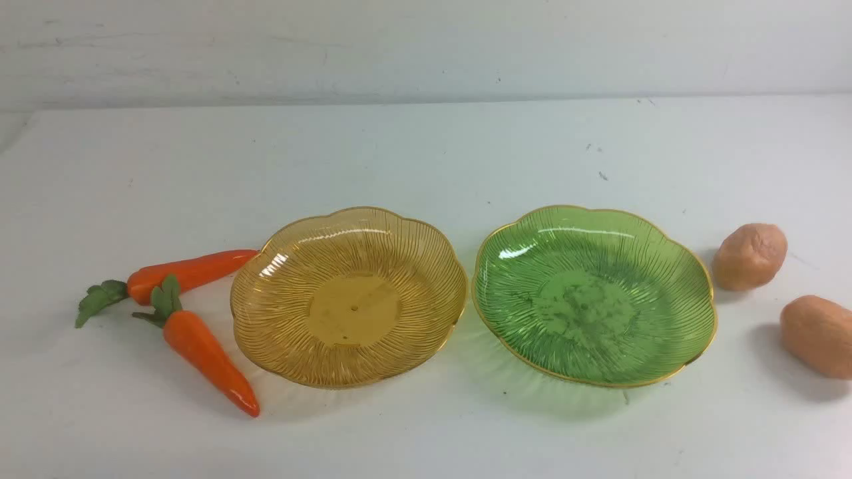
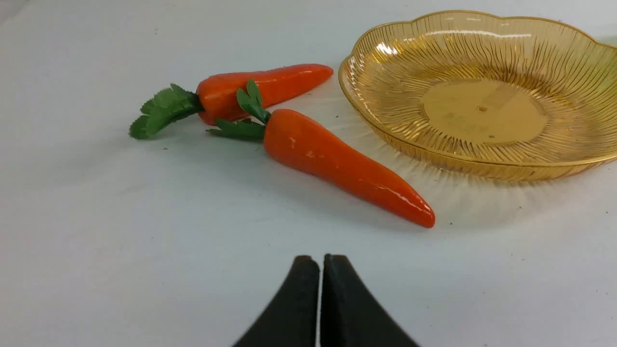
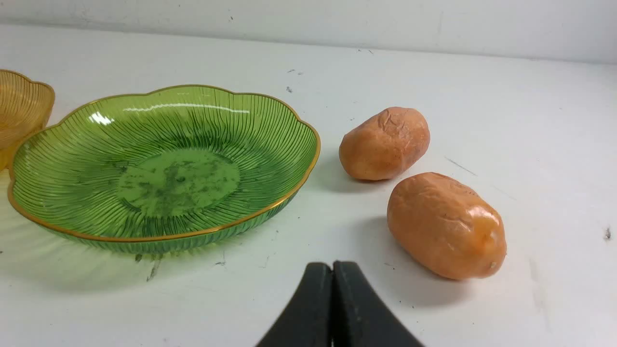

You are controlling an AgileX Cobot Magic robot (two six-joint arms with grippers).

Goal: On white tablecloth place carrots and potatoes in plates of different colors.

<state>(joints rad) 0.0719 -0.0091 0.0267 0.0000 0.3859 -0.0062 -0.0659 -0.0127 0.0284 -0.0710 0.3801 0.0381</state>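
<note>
**Front view.** Neither arm was in frame, so you could not read the fingers here. On the white tablecloth (image 1: 426,153) the amber plate (image 1: 279,332) and the green plate (image 1: 672,313) sat side by side, rims almost meeting, both empty. The carrots lay at 9 o'clock of the amber plate. The far carrot (image 1: 190,271) ran from 8 to 2 o'clock with its tip at the rim. The near carrot (image 1: 210,356) ran from 11 to 5 o'clock, and its leaves overlapped the far one. The potatoes lay at 3 o'clock of the green plate, the far potato (image 1: 750,256) near the rim. The frame edge clipped the near potato (image 1: 819,336).

**Left wrist view.** Your left gripper (image 2: 320,260) was pressed together and held nothing. The near carrot (image 2: 337,161) lay just ahead, slanting across the approach, pointed end closest. In my judgement this arm was the nearer one and would have to spread its fingers first. The amber plate (image 2: 385,111) was cut off at the edge, and the gripper's height above the cloth could not be made out.

**Right wrist view.** Your right gripper (image 3: 332,267) was likewise together and empty. The near potato (image 3: 446,226) lay close ahead, with the far potato (image 3: 384,143) beyond it. Only a sliver of the amber plate showed.
</note>
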